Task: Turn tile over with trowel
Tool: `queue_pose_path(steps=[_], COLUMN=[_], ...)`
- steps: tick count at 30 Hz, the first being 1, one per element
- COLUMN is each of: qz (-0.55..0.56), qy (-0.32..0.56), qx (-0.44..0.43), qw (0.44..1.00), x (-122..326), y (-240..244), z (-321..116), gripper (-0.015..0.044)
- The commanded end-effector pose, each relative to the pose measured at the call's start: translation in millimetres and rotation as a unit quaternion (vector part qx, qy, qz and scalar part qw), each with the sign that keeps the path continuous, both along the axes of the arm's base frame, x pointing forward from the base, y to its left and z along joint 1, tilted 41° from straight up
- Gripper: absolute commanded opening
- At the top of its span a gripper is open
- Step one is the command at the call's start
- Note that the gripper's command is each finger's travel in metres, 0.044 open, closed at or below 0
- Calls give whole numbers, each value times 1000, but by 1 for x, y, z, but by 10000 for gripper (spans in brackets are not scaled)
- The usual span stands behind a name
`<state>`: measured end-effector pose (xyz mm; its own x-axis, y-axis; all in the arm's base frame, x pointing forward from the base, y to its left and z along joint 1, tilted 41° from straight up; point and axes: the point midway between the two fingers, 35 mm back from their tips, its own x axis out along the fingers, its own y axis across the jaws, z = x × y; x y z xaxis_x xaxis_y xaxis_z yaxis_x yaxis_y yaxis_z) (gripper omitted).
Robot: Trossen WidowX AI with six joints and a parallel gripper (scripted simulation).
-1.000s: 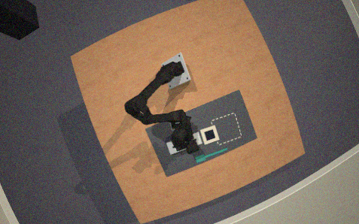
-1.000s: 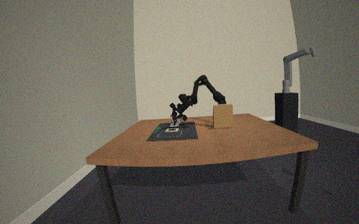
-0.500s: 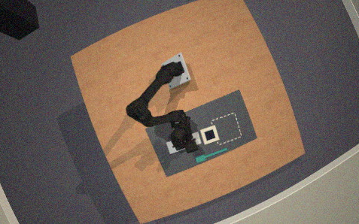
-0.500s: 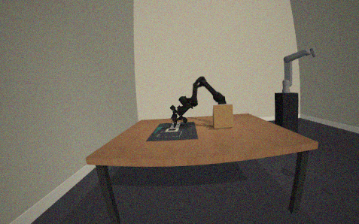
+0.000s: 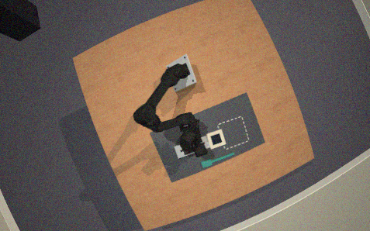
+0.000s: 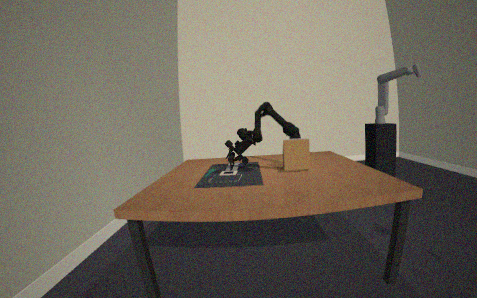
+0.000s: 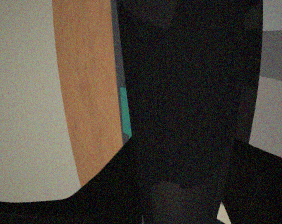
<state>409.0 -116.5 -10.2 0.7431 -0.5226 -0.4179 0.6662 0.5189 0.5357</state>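
Note:
The cream tile lies on the dark mat with its dark square mark facing up. It is just left of the dashed outline in the top view. My gripper is low over the mat, shut on the trowel. The trowel's pale blade reaches the tile's left edge; whether it is under the edge cannot be told. The handle is hidden by the gripper. In the wrist view the black fingers hide most of the scene.
A teal tool lies on the mat near its front edge. A pale grey piece shows left of the gripper. The arm's base stands behind the mat. A black pedestal stands off the table.

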Motion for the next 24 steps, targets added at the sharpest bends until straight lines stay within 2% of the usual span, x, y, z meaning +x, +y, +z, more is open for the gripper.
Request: queue_pose_path(steps=[1,18,24], qz=[3,4,5], qy=[2,1,-1], qx=[1,2,40], qw=[1000,1000,999], x=[1,1,1], y=[9,24,25], z=[-7,-20,-13], gripper=[0,0,0])
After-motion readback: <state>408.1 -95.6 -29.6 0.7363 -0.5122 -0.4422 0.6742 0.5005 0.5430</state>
